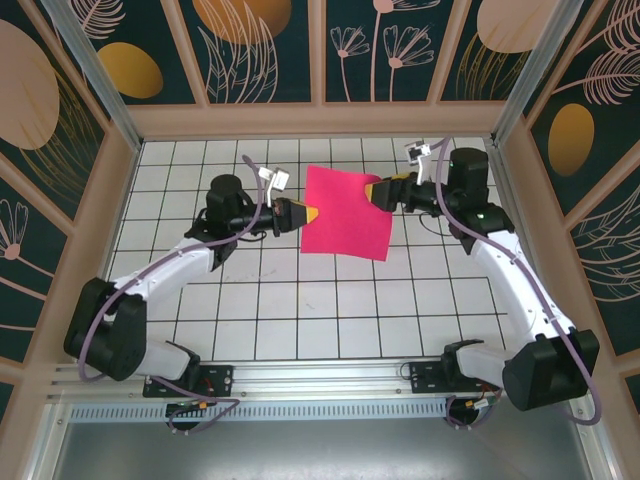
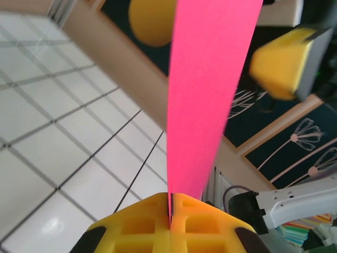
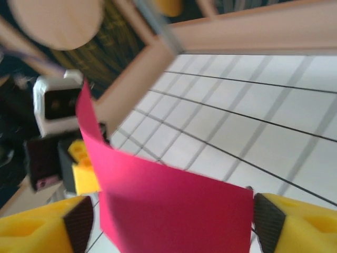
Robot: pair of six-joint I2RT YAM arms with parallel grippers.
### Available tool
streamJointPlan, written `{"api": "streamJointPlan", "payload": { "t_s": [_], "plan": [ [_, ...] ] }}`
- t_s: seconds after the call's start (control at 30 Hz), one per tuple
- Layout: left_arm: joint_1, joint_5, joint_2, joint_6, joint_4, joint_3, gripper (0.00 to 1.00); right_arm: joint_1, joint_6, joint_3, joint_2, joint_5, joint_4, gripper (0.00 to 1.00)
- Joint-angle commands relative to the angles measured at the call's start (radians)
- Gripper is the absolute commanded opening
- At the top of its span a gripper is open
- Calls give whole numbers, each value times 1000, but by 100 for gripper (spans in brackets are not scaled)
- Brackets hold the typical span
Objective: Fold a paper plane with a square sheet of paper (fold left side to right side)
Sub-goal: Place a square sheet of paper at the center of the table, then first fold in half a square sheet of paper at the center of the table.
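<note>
The square sheet of paper (image 1: 345,212) is vivid pink and hangs between the two grippers over the white grid table (image 1: 300,300). It is a plain sheet bent in a soft curve, not a paper plane. My left gripper (image 1: 308,214) is shut on its left edge. In the left wrist view the yellow fingertips (image 2: 171,205) pinch the sheet (image 2: 205,89), which rises away from them. My right gripper (image 1: 383,190) is at the sheet's upper right edge. Its jaws (image 3: 174,232) stand wide open, with the sheet (image 3: 174,205) between the black pads (image 3: 266,229), not clamped.
Wooden walls with dark floral panels (image 1: 260,40) enclose the table on three sides. Both arm bases (image 1: 190,380) sit at the near edge. The right gripper's yellow finger (image 2: 281,63) shows beyond the sheet in the left wrist view.
</note>
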Motion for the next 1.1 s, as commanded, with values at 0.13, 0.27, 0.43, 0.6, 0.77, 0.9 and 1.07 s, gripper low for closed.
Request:
{"api": "streamJointPlan", "payload": {
  "t_s": [0.13,0.27,0.43,0.6,0.77,0.9,1.07],
  "plan": [
    [-2,-136,140,-62,-39,-112,0,-39,57,-118,-20,251,-18,88],
    [-2,-215,222,-68,-80,-98,0,-22,162,-216,44,211,106,84],
    [-3,-318,305,-30,-231,-14,0,42,251,-238,202,211,188,66],
    [-3,-349,367,13,-346,62,0,105,298,-193,369,233,218,53],
    [-3,-348,381,23,-373,90,0,144,332,-136,502,256,242,47],
    [-3,-340,388,27,-382,99,0,162,332,-98,579,276,228,46],
    [-3,-324,392,25,-387,112,1,173,329,-87,635,283,212,45]
  ]
}}
